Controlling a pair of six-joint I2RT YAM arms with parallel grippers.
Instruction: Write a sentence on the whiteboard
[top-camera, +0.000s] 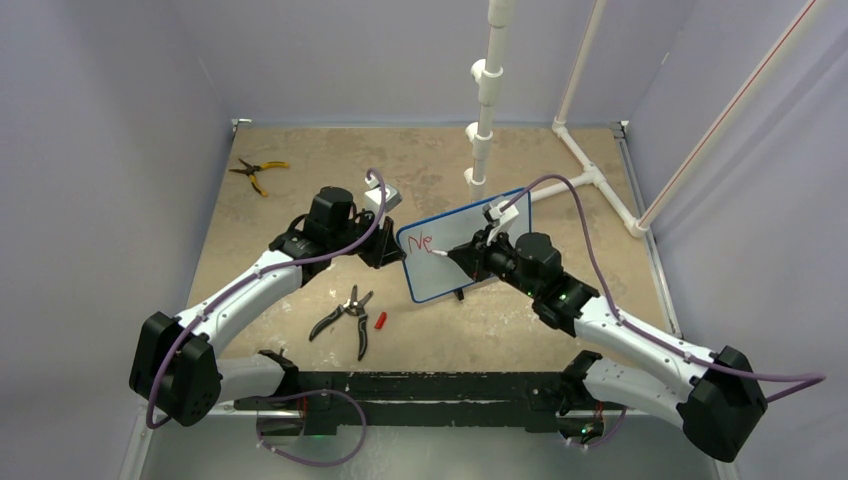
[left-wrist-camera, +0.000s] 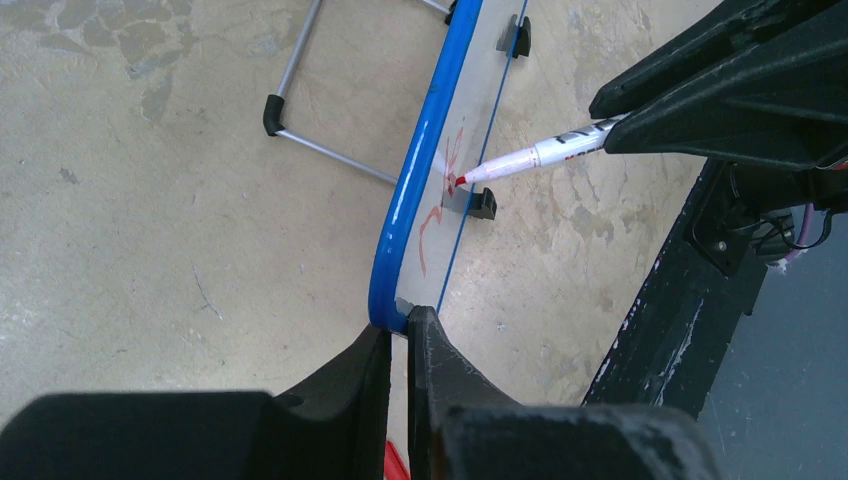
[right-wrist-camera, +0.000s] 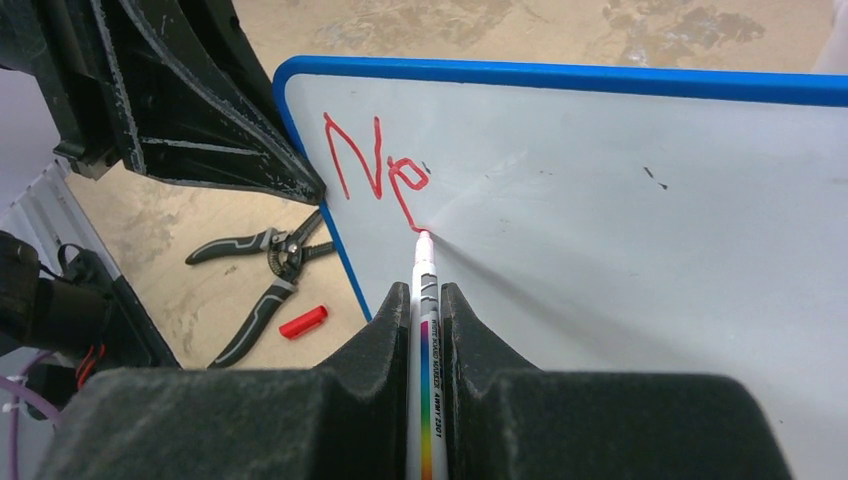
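Looking down my right gripper (right-wrist-camera: 425, 292), I see both fingers pressed together on a marker (right-wrist-camera: 429, 360). Its red tip touches the board (right-wrist-camera: 620, 220) just below the lettering (right-wrist-camera: 375, 165), which is two red letters, an N and a looped one, at the board's upper left. My left gripper (left-wrist-camera: 398, 330) is clamped on the board's blue left edge. Its camera sees the board edge-on and shows what the right one cannot: two black feet (left-wrist-camera: 483, 205) and a wire stand (left-wrist-camera: 330, 155) on the unwritten side. Only the top view takes in the board standing mid-table and yellow pliers (top-camera: 255, 172) far left. Near left of the board lie black cutters (right-wrist-camera: 265, 275) and one red cap (right-wrist-camera: 303, 321). I count one board, one marker and two hand tools.
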